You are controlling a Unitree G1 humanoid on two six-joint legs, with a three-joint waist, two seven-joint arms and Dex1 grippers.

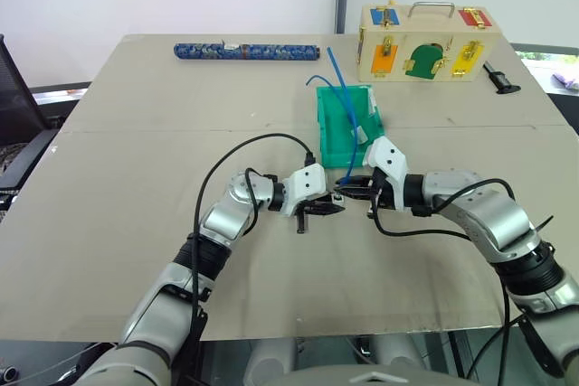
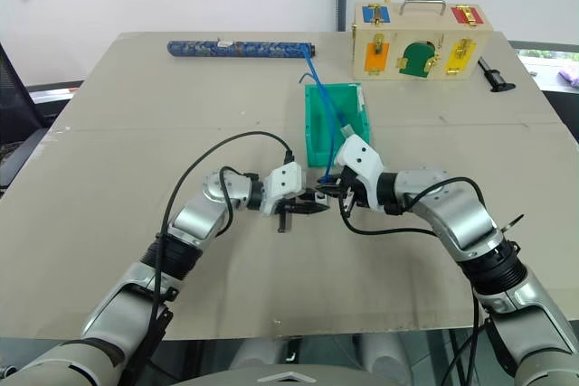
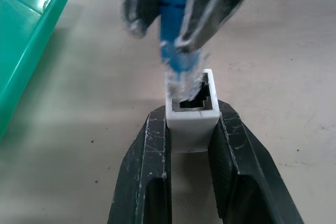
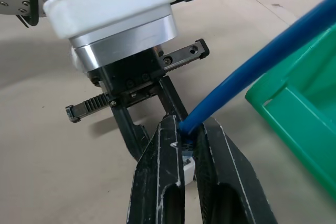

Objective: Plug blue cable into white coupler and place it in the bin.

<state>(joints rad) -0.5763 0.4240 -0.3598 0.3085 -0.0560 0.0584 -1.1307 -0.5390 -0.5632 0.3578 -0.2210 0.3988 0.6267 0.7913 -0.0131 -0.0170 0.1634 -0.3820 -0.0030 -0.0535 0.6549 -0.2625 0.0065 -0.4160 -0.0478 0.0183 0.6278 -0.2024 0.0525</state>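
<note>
The left gripper (image 3: 191, 145) clamped the tiny white plastic coupler (image 3: 191, 115); the right gripper (image 4: 190, 153) pinched the thin bright-blue cable (image 4: 252, 69), its plug at the socket mouth — it needed a straight, square push.

Both arms bent inward, left gripper (image 1: 327, 208) and right gripper (image 1: 348, 189) fingers clamped, tips meeting.

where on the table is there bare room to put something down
Bare: the wide left half of the table below the patterned roll, and the near edge. Crowded: the middle, where both grippers meet by the green bin, and the far right by the wooden box.
</note>
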